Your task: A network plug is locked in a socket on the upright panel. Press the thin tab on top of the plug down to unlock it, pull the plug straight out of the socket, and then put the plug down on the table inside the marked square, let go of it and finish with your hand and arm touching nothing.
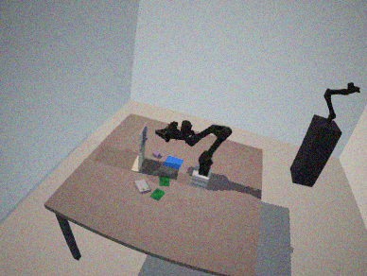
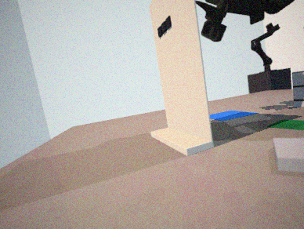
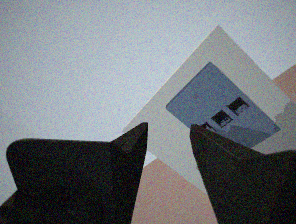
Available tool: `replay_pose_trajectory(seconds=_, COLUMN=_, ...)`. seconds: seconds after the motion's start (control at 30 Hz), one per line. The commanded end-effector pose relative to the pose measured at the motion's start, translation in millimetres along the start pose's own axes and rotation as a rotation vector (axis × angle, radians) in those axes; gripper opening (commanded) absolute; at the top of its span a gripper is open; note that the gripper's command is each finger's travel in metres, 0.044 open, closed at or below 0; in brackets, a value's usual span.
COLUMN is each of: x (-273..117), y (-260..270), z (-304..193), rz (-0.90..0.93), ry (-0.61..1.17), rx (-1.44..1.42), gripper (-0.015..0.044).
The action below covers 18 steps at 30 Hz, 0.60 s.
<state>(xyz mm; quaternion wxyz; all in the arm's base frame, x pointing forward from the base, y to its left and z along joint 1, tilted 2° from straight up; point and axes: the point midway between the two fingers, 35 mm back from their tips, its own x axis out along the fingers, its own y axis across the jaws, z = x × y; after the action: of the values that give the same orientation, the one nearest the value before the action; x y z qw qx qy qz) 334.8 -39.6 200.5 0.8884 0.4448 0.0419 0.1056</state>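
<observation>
The upright panel [image 1: 141, 158] [image 2: 182, 78] [image 3: 172, 142] stands on the table. Its blue-grey plate [image 1: 144, 133] [image 3: 197, 92] has a row of dark sockets, such as the end socket [image 3: 239, 105]. I cannot make out the plug in a socket; the socket nearest my fingers is partly hidden. A small purple thing [image 1: 157, 155] lies on the table, too blurred to identify. My gripper [image 1: 157, 133] [image 3: 168, 129] is partly open and empty, a little in front of the plate and off the panel. A flat blue patch [image 1: 174, 162] [image 2: 234, 114] may be the marked square.
Two green pieces, one nearer the panel's shadow [image 1: 164, 181] and another green piece [image 1: 157, 194], lie on the table [image 1: 203, 227]. A pale block [image 1: 142, 185] [image 2: 290, 154] lies beside them. A second arm [image 1: 328, 101] [image 2: 260, 49] stands on a dark pedestal away from the table.
</observation>
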Motion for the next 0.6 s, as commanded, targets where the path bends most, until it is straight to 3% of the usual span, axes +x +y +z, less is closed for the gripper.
replay_pose_trajectory(seconds=0.0, x=-13, y=-19, z=-11, rz=0.013, ry=0.038, rx=0.181, gripper=0.0156)
replay_pose_trajectory(seconds=0.43, x=-55, y=-49, z=-42, rz=0.019, ry=0.136, rx=0.646, gripper=0.0156)
replay_pose_trajectory(seconds=0.57, x=-57, y=-50, z=-44, rz=0.018, ry=0.141, rx=0.670, gripper=0.0156)
